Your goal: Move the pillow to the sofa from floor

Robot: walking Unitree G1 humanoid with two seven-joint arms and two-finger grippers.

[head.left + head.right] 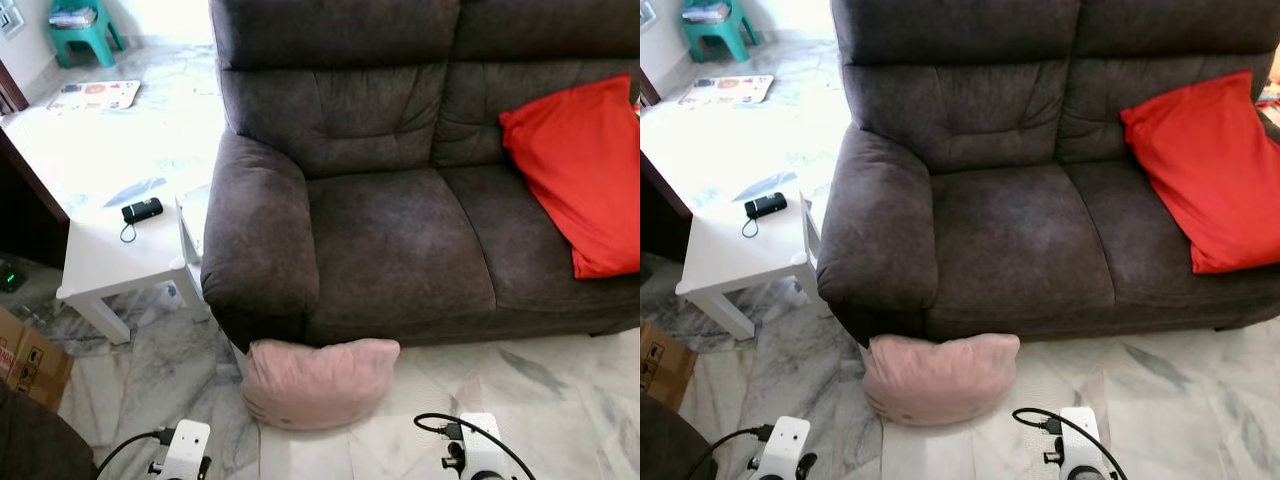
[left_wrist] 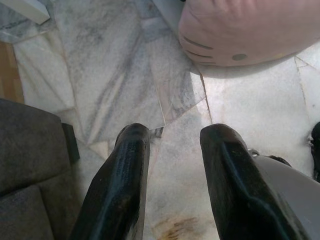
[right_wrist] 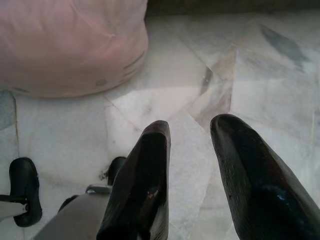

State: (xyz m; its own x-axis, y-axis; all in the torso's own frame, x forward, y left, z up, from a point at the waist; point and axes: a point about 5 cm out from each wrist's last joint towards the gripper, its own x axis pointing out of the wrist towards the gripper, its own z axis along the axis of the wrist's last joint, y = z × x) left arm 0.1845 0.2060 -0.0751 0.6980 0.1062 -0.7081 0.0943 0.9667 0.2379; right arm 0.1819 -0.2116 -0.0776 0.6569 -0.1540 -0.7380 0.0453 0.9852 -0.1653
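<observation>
Marble floor (image 1: pixel 560 400), pink pillow (image 1: pixel 318 382) beyond parted fingers (image 2: pixel 125 175)

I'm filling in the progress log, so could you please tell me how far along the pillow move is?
Nothing looks done yet: the pink pillow lies on the floor against the sofa front. In hand: the left gripper and right gripper are both open and empty above the floor, short of the pillow. Left: reaching it, gripping, lifting, and setting it on the seat beside the red cushion.
</observation>
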